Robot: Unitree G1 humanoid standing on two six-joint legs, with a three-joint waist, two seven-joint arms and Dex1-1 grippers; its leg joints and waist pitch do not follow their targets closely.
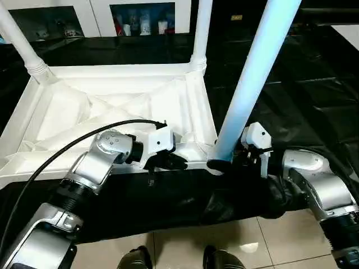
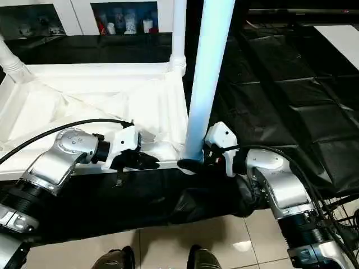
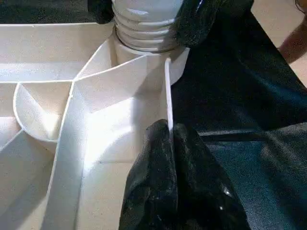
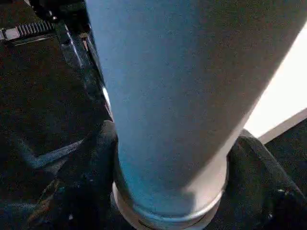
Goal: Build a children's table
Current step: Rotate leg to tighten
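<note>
Here, my left gripper (image 3: 169, 143) pinches the near rim of the upturned tabletop (image 1: 112, 112) on the black cloth (image 1: 303, 95). My right gripper (image 4: 163, 191) wraps an upright leg (image 1: 252, 78) at its near right corner; two legs (image 1: 200, 33) stand behind.

left hand (image 1: 178, 161), lower centre, was pinched closed; right hand (image 1: 220, 163), just right of it, had fingers spread.

The near leg (image 1: 249, 84) is cut off by the top edge, so its upper end is not seen. The right gripper (image 1: 224, 163) hides where it enters the table top (image 1: 112, 78).
</note>
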